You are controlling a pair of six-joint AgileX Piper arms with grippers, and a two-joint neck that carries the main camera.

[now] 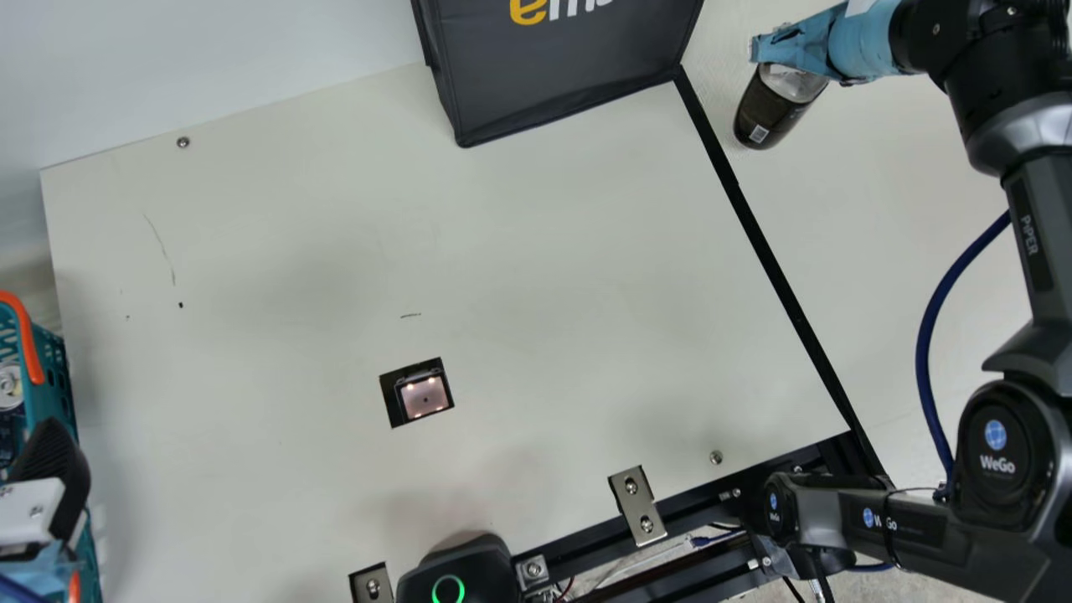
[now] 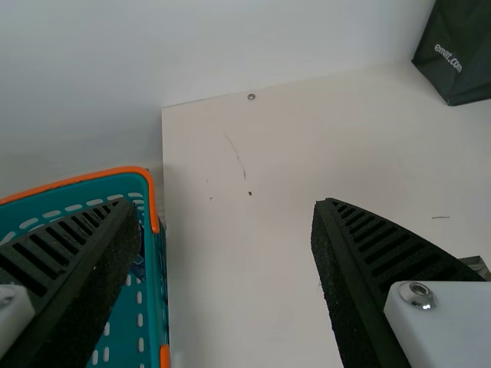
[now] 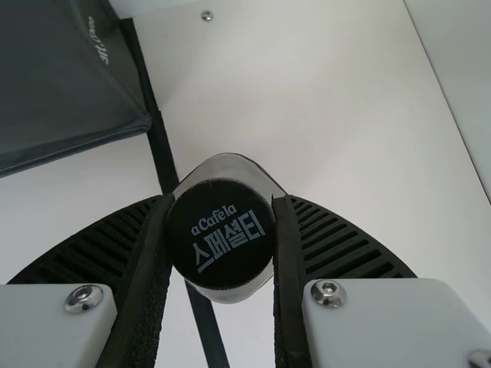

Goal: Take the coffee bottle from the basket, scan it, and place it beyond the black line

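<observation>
And the right tool (image 3: 222, 203) has the coffee bottle (image 1: 772, 109) gripped by its cap (image 3: 221, 249) at far right, past the black line (image 1: 780, 286), so settle it flat before easing off, while the left tool (image 2: 226, 207) hangs released at near left.

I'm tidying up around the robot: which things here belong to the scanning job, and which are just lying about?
For the job:
- coffee bottle, held by the right gripper
- teal basket
- lit scanner window
- black line

Apparently not:
- dark bag
- metal bracket at the table's edge
</observation>
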